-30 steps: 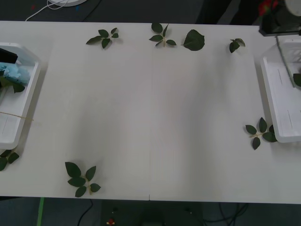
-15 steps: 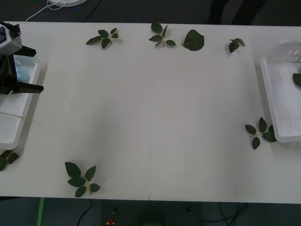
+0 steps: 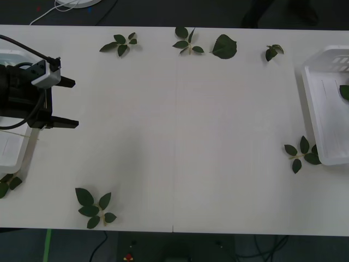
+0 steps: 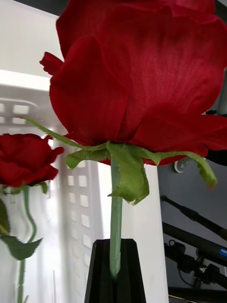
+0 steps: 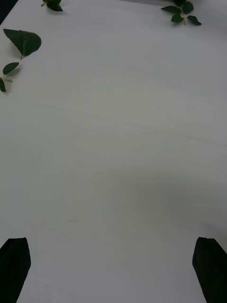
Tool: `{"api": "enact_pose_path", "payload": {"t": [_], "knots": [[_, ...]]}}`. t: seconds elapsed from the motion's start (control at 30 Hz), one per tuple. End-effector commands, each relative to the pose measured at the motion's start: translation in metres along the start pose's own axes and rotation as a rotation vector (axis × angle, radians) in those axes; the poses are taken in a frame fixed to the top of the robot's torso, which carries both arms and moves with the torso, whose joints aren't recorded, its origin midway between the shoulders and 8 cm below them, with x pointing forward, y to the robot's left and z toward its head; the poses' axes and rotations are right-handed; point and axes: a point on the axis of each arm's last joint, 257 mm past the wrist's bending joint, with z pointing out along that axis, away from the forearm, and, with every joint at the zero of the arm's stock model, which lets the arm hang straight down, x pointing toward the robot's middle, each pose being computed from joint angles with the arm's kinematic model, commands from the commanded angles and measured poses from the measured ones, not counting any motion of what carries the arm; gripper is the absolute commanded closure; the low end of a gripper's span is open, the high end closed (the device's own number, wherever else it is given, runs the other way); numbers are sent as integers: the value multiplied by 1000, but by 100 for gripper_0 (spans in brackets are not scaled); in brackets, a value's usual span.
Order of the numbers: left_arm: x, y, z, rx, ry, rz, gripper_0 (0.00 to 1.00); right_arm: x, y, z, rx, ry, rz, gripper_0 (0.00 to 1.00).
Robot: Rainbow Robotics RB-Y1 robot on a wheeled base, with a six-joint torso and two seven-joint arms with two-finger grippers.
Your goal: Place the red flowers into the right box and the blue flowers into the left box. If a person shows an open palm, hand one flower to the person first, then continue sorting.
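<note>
Right gripper (image 4: 115, 277) clamps green stem of red rose (image 4: 142, 75), fingers closed on it, bloom held upright beside right tray's (image 4: 28, 94) white wall, likely for drop-in. Second red rose (image 4: 26, 158) lies inside that tray. Left gripper (image 3: 66, 102) hangs spread wide, empty, over table (image 3: 180, 136) just beside left tray (image 3: 13, 155). Loose leaf sprigs (image 3: 94, 207) scattered along table edges.

Loose leaf sprigs (image 3: 95, 207) lie scattered on the white table (image 3: 180, 136); perhaps a cable (image 3: 60, 8) behind.
</note>
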Motion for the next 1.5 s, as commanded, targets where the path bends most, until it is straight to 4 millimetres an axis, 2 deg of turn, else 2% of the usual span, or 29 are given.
{"api": "enact_pose_path", "payload": {"t": [0.03, 0.2, 0.23, 0.27, 0.3, 0.33, 0.87, 1.0, 1.13, 1.3, 1.4, 1.5], "knots": [[2, -10, 0, 19, 23, 30, 0, 2, 9, 15, 8, -28, -23, 100], [4, -9, -1, 17, 30, 31, 0, 3, 27, 20, -13, -37, -20, 100], [5, -10, -1, 20, 33, 28, 0, 3, 31, 21, -19, -38, -20, 90], [6, -10, -2, 23, 36, 26, 0, 4, 33, 22, -22, -36, -18, 63], [8, -10, -3, 23, 40, 24, 0, 4, 38, 22, -28, -38, -17, 28], [9, -10, -3, 23, 42, 23, 0, 5, 40, 23, -31, -42, -18, 0], [9, -11, -3, 24, 43, 22, 0, 4, 49, 26, -54, -72, -8, 0], [9, -11, -3, 24, 43, 22, 0, -2, 52, 22, -82, -82, 21, 0], [9, -11, -3, 24, 43, 22, 0, -11, 71, 12, -164, -96, 86, 0], [9, -11, -3, 24, 43, 22, 0, -26, 120, -15, -327, -135, 133, 0], [9, -11, -3, 24, 43, 22, 0, -37, 160, -51, -460, -172, 132, 0], [9, -11, -3, 24, 43, 22, 0, -41, 188, -90, -573, -180, 119, 0]]}}
